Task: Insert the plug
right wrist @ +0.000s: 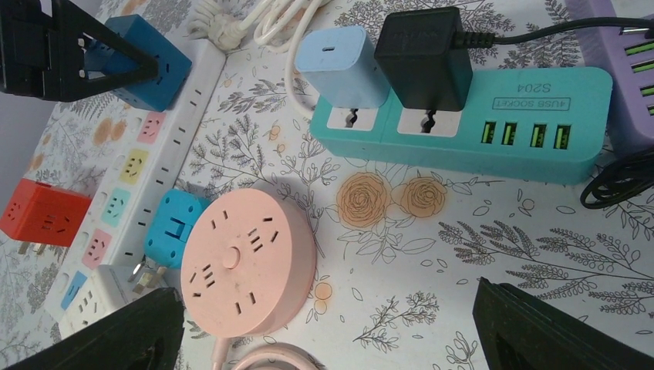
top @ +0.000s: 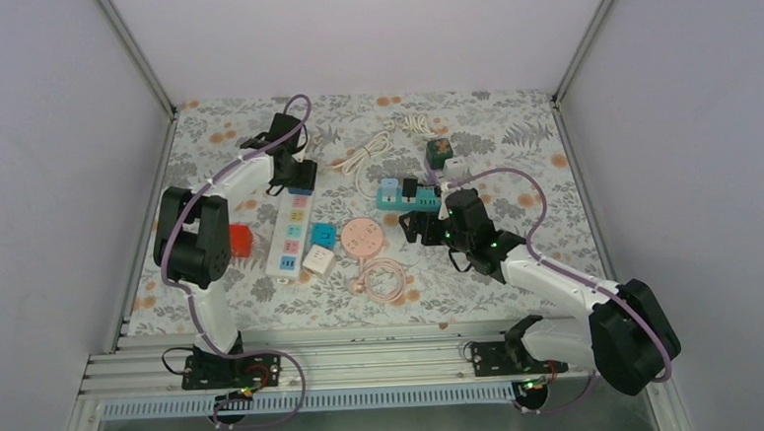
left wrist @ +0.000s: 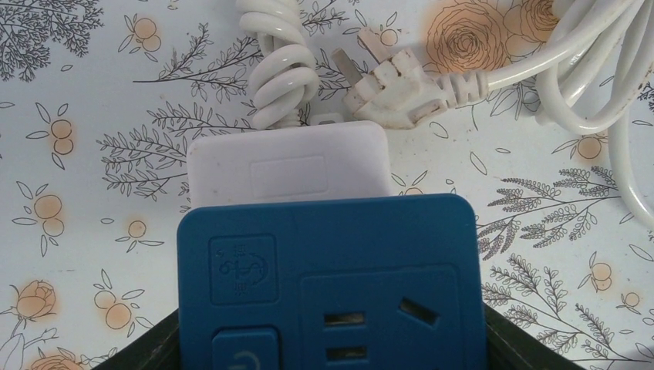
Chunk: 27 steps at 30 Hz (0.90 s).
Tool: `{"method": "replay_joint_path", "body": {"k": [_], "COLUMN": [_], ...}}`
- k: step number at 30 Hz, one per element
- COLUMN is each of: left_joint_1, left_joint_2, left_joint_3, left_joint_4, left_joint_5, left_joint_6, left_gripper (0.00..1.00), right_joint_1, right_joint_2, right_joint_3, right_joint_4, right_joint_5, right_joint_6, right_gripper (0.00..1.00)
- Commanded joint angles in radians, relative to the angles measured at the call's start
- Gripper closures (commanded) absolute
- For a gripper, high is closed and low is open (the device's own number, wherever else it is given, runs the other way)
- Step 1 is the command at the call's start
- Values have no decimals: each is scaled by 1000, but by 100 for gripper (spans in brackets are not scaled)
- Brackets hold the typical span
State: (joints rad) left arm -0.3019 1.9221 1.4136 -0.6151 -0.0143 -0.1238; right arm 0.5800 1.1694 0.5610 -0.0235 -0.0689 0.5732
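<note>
My left gripper is shut on a dark blue cube adapter, with a dark finger at each side of it. It holds the adapter over the far end of the white power strip; I cannot tell whether the pins are in a socket. The teal USB strip's white plug lies loose just beyond. The right wrist view shows the adapter at the white strip's top end. My right gripper is open and empty, above bare cloth beside the pink round socket.
A teal USB strip carries a pale blue charger and a black charger. A red adapter, a light blue cube and a white adapter lie round the white strip. White cable lies coiled at the back.
</note>
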Motion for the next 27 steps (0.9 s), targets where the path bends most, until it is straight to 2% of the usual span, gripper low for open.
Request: {"method": "replay_joint_path", "body": {"k": [1, 4, 10, 15, 27], "left_joint_1": [8, 19, 13, -8, -35], "left_joint_2": [158, 181, 255, 208, 163], "left_joint_3": [-65, -72, -85, -160, -229], "left_joint_4": [-65, -41, -58, -13, 25], "left_joint_5": [31, 88, -18, -47, -39], "left_joint_6": [24, 35, 9, -31, -53], "left_gripper": [60, 61, 64, 66, 66], "right_joint_1": [-9, -8, -8, -8, -9], "right_joint_2": [5, 3, 7, 10, 13], "right_joint_3": [-6, -7, -10, -5, 7], "right_joint_4": [15, 11, 12, 5, -12], "right_joint_5": [27, 30, 38, 40, 58], "right_joint_6": [8, 7, 7, 8, 20], "right_gripper": [3, 3, 3, 3, 3]}}
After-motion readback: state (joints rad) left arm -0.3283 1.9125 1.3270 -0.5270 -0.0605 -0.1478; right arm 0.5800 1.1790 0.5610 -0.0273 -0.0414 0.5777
